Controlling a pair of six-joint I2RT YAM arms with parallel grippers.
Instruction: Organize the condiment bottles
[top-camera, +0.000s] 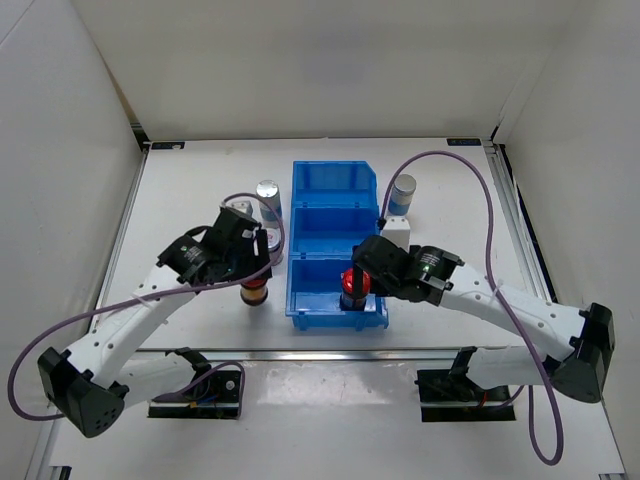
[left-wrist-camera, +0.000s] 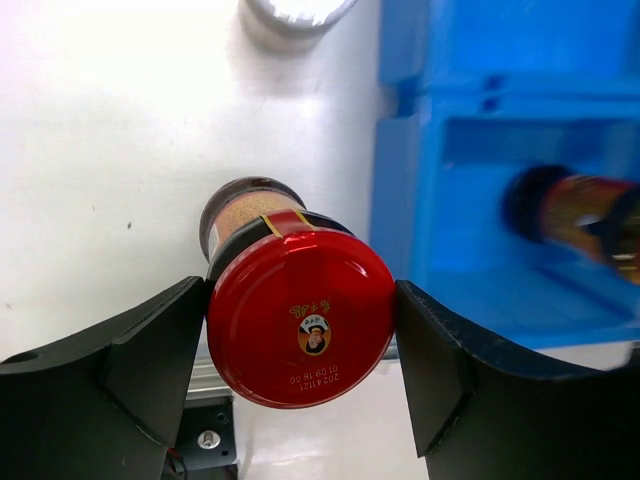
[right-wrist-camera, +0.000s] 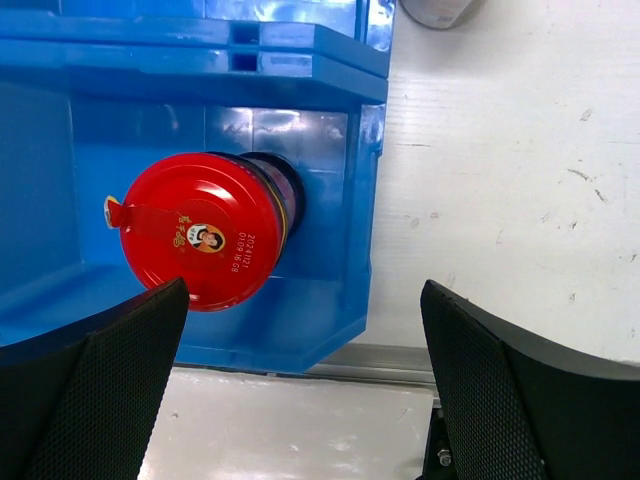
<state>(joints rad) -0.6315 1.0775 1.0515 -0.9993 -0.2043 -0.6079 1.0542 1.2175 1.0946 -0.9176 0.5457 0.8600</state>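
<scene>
My left hand clamps red-lidded dark glass jar, frame centre; right hand wide, empty. Next: lift into blue plastic bin.

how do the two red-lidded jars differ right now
Place: the gripped jar stands outside, left of the blue bin; the bin jar stands in its nearest compartment. Grip: the left hand is shut on the gripped jar's lid; the right hand is open, clear of the bin jar. Both have red lids with the same portrait label.
</scene>
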